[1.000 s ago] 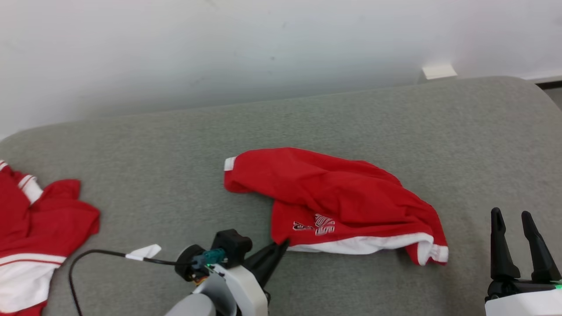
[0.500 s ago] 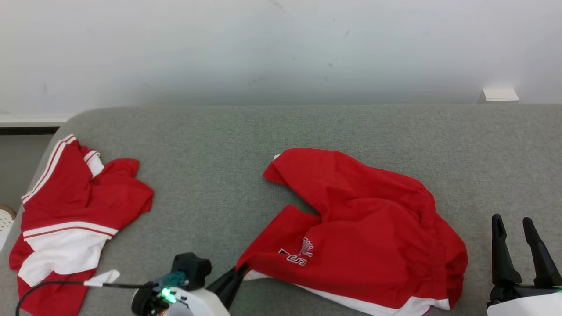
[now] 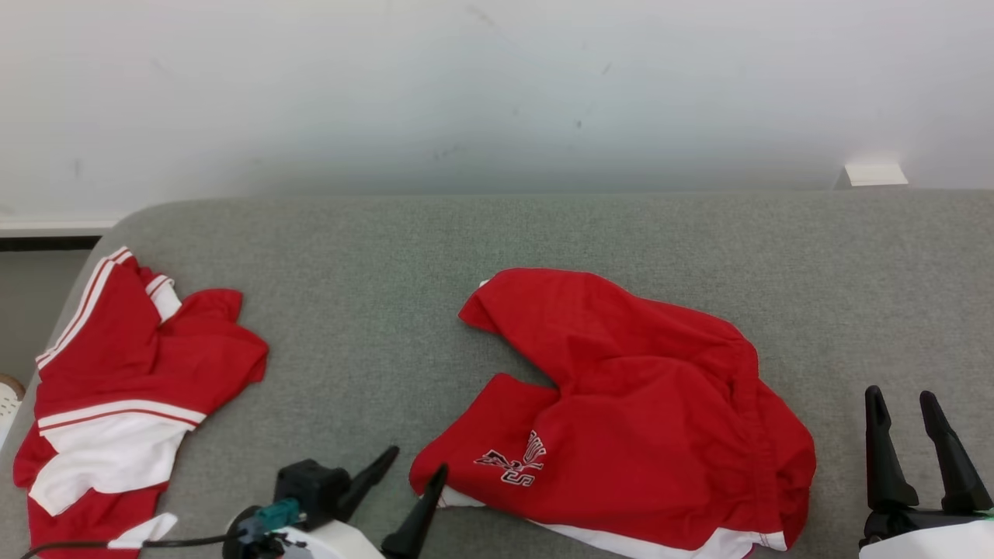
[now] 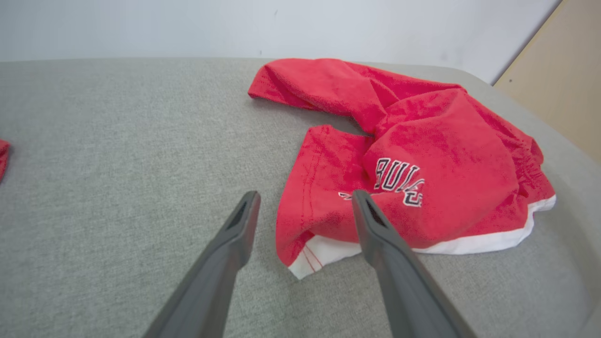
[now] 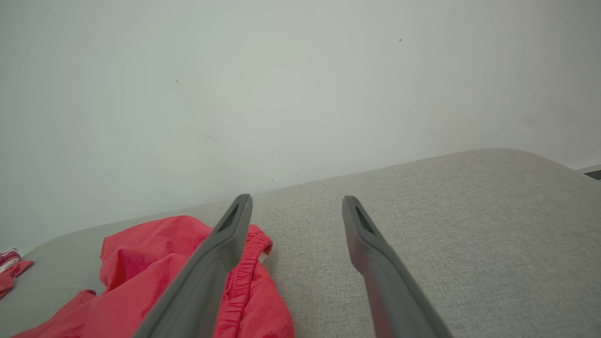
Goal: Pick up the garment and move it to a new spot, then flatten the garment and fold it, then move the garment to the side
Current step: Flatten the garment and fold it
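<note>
The left gripper (image 3: pixel 418 458) has released the shorts (image 3: pixel 637 411) and now stands spread and empty at their seven o'clock. The right gripper (image 3: pixel 900 391) gapes empty at four. Two red garments lie on the cushion (image 3: pixel 349 272), the other garment (image 3: pixel 132 373) at nine.

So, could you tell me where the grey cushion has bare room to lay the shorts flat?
Bare grey cushion lies between the red shorts and the red-and-white garment, along the back by the wall, and right of the shorts beyond the right gripper. It is crowded at the front, where the open left gripper sits by the shorts' hem.
</note>
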